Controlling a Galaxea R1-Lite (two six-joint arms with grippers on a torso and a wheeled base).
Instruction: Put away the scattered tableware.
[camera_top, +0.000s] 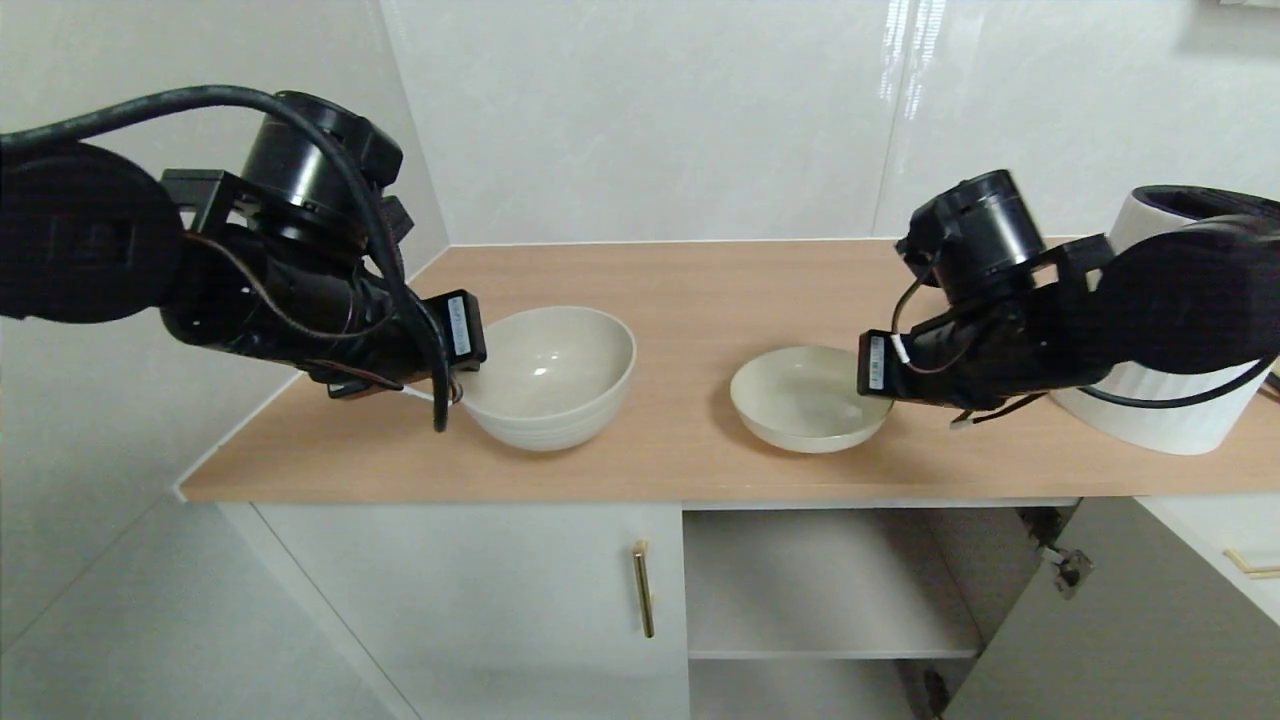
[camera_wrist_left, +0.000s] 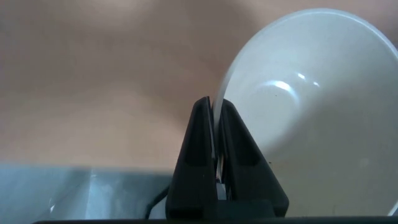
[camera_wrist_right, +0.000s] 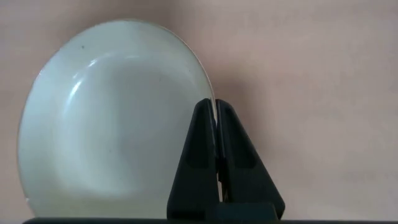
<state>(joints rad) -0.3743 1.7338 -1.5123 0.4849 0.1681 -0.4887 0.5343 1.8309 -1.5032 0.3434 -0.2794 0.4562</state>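
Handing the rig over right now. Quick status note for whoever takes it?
Left tool: shut on the rim of the deep bowl.
Right tool: shut on the rim of the shallow dish.
Both pieces appear to be just off the counter.
Done: both gripped.
Left: neither put away yet; the open cabinet shelf below looks the likely place.

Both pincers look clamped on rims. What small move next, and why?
Probably lift both straight up a little more. The left pincer is shut on the rim of the deep bowl, the right pincer on that of the shallow dish; both seem to be just off the counter, the open cupboard below.
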